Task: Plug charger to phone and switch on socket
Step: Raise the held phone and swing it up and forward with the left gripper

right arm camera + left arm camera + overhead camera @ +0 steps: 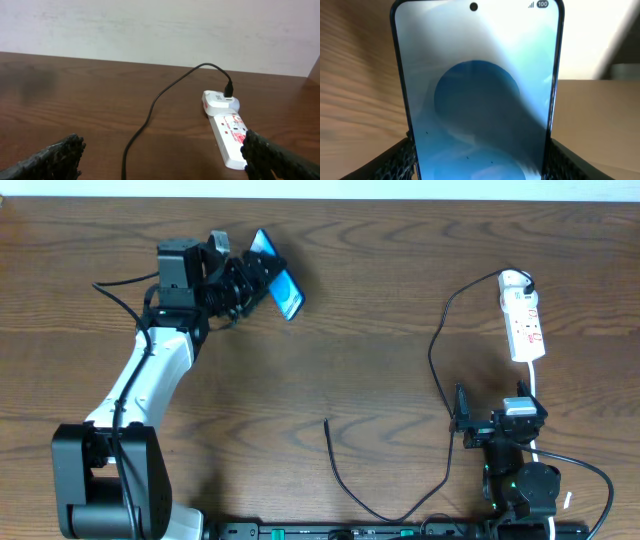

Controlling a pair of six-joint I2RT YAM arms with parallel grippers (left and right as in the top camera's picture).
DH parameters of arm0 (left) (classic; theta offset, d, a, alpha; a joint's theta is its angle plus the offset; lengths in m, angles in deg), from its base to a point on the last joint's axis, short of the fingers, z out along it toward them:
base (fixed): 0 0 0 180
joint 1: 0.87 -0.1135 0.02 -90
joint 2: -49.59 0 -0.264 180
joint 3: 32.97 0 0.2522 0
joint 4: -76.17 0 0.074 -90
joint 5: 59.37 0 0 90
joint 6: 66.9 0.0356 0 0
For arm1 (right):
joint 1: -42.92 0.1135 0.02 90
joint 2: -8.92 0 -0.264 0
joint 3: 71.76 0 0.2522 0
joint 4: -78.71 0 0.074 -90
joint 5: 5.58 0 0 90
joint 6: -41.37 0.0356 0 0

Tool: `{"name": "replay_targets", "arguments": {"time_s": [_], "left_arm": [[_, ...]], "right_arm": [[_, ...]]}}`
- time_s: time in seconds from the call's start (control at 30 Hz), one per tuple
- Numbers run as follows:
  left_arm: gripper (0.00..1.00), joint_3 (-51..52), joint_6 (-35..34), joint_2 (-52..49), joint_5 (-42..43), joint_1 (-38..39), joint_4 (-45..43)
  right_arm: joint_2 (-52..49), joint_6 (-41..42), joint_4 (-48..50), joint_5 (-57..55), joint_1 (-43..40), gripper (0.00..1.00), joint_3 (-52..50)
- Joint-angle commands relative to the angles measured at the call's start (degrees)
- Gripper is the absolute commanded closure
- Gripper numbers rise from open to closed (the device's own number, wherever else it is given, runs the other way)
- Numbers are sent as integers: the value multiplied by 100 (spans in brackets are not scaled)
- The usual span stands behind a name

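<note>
Overhead view: my left jaws are clamped on the phone (278, 286), tilted up off the desk (380, 300), far left. Right jaws gape wide, holding nothing, near the socket (524, 320). Charger (432, 352) runs from its far end, free tip lying mid-desk.

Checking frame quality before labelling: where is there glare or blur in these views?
Left wrist: glare washes out the top of the phone, and the table behind is blurred. Right wrist: socket and charger are sharp. Overhead: evenly lit, sharp.
</note>
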Motion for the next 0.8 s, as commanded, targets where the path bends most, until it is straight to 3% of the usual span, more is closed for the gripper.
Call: {"name": "replay_targets", "arguments": {"time_s": [0.0, 0.13, 0.3, 0.77], "left_arm": [[92, -39, -1864, 138, 1058, -4, -479], [93, -39, -3497, 138, 1506, -13, -957], [92, -39, -4721, 138, 1965, -20, -1370], [92, -39, -5633, 138, 2223, -20, -2096]], "right_arm": [[31, -70, -26, -42, 48, 1, -9], [31, -70, -26, -42, 48, 1, -9], [31, -70, -26, -42, 48, 1, -9], [31, -70, -26, -42, 48, 1, -9]]}}
